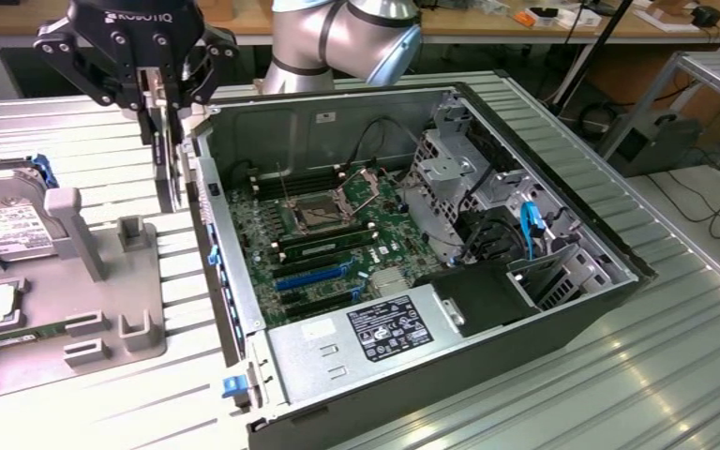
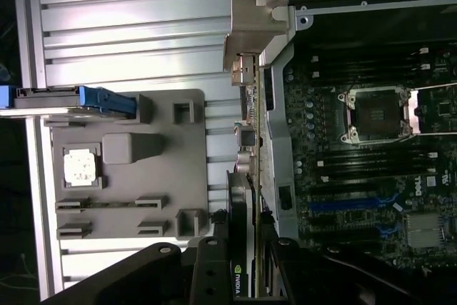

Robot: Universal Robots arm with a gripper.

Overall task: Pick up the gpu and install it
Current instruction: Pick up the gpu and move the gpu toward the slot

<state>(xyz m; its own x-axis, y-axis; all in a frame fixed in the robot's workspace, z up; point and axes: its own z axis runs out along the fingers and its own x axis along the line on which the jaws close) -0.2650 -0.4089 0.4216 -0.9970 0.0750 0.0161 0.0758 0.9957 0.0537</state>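
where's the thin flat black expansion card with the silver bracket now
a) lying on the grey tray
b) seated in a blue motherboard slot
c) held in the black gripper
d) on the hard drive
c: the gripper clamps the card, which hangs upright in the air beside the open computer case

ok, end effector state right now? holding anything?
end effector: closed on the gpu, which hangs upright beside the open computer case.
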